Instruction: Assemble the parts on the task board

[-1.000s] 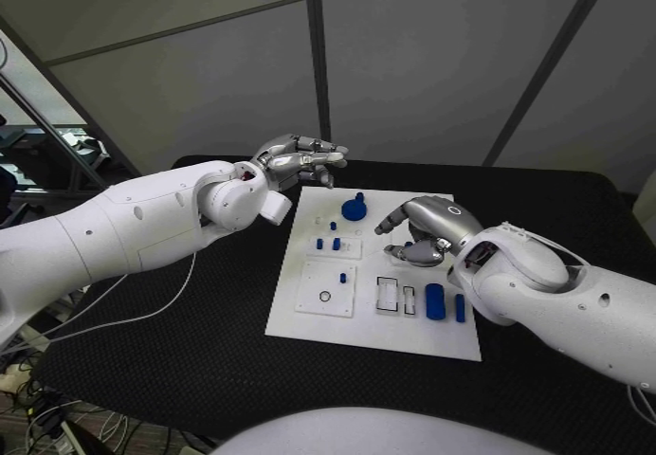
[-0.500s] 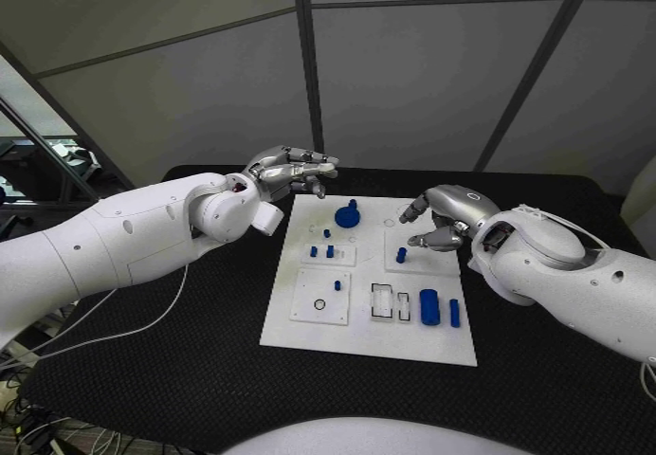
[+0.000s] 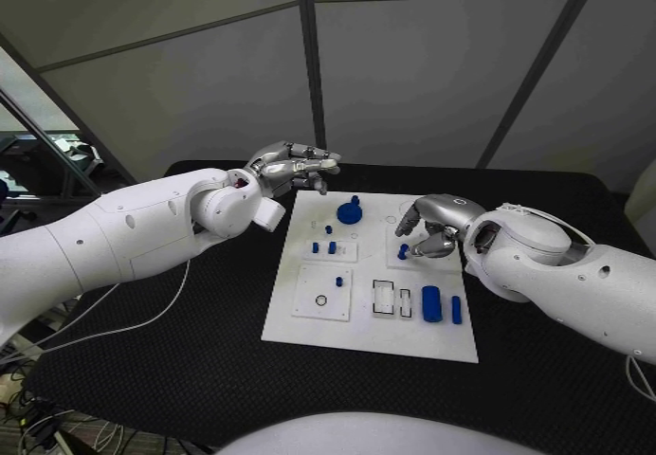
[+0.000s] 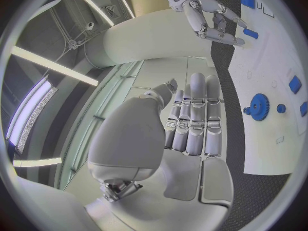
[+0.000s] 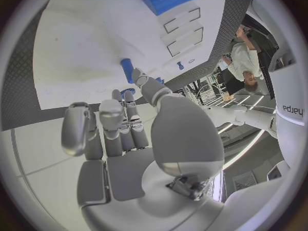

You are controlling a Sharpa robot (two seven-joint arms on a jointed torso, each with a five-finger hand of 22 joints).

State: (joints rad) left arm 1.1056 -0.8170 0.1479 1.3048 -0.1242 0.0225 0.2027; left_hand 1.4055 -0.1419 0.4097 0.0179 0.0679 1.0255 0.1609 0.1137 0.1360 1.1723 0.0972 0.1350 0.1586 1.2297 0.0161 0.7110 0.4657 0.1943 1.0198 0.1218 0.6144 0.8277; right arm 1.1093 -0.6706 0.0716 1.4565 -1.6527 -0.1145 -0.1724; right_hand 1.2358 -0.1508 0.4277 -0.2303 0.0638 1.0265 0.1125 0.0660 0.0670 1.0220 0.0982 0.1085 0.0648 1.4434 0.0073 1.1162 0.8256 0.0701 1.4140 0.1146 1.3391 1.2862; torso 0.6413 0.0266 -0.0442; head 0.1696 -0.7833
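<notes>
My right hand (image 3: pixel 428 227) is touching a small blue peg (image 3: pixel 402 252) at its fingertips, whether gripping I cannot tell; my left hand (image 3: pixel 291 166) is hovering open, empty, beyond the task board (image 3: pixel 308 327).

Even, fairly bright light falls from above; in the left wrist view, long ceiling strips glare behind the fingers (image 4: pixel 195 113). The task board (image 3: pixel 358 327) shows soft shadows under the right hand (image 3: pixel 428 227). Both wrist views bend straight edges toward the circle's rim. The part (image 5: pixel 128 69) at the right fingertips looks slightly blurred, perhaps from closeness.
</notes>
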